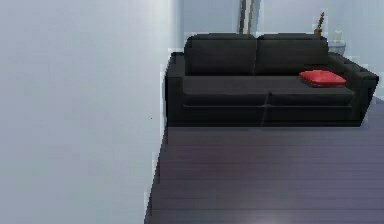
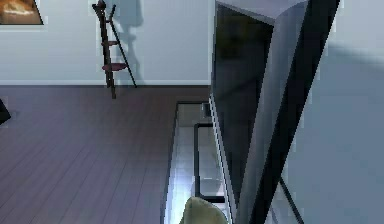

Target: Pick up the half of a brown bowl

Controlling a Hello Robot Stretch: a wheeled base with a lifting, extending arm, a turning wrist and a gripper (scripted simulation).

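One sofa (image 1: 260, 85) ahead, a TV (image 2: 235, 100) beside: which way the bowl lies from the gripper, and the gripper's state, cannot be told.

A black two-seat sofa (image 1: 265, 80) stands at the far end of a dark plank floor (image 1: 260, 170). On the sofa's right seat lies a red cushion (image 1: 322, 77). Left of the sofa, a plain white wall (image 1: 80, 90) runs toward the camera. Just beyond the sofa's right arm is a small pale side table (image 1: 341, 45). In the arm side view a large flat television (image 2: 245, 100) sits on a low pale stand (image 2: 190, 150). A dark ladder shelf (image 2: 113, 50) leans at the white wall, and a framed picture (image 2: 20, 10) hangs there.
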